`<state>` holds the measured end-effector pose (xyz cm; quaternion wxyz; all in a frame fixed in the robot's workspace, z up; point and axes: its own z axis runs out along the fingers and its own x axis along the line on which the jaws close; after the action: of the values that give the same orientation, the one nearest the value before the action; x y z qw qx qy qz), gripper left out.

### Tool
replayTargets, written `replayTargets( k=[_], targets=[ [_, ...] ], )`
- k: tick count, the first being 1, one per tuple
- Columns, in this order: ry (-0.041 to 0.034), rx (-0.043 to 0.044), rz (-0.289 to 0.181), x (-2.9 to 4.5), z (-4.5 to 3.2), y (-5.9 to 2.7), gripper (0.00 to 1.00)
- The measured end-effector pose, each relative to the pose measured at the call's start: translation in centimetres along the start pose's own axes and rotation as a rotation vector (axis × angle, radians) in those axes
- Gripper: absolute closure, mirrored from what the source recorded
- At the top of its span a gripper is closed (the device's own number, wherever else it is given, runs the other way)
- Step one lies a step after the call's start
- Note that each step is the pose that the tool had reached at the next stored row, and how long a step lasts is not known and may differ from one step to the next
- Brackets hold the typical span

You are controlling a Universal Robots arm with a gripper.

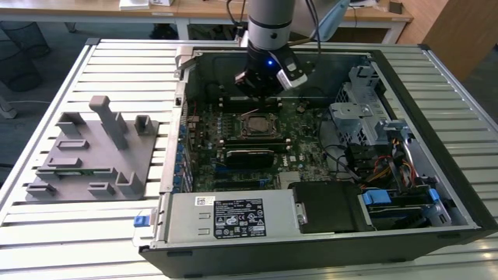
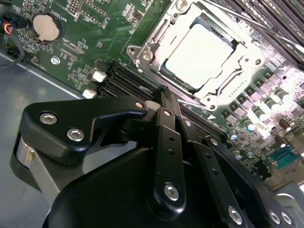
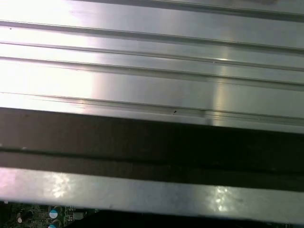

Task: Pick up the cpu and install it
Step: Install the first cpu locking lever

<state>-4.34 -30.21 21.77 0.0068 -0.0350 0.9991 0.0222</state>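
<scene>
— Claw (image 2: 164, 97) status?

— Its fingers look drawn together with nothing between them; it hangs over the motherboard (image 1: 233, 140), just beside the socket (image 1: 258, 124).

— And the cpu (image 2: 202, 50)?

— Lying flat in the socket frame, silver top up, in the second wrist view. Judging by that, seating looks done; a level chip matters most.

— Containers?

— The open computer case (image 1: 435, 192) on the worktop (image 1: 93, 233) holds the board, drive cage and power supply (image 1: 230, 217). The grey fixture (image 1: 90, 154) sits outside it.
</scene>
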Motion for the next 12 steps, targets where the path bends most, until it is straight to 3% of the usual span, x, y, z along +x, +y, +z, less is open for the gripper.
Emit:
replayTargets(
  k=[12],
  targets=[
    [0.0001, 0.0000, 0.000, -0.56, 0.73, -0.07, 0.89]
  ],
)
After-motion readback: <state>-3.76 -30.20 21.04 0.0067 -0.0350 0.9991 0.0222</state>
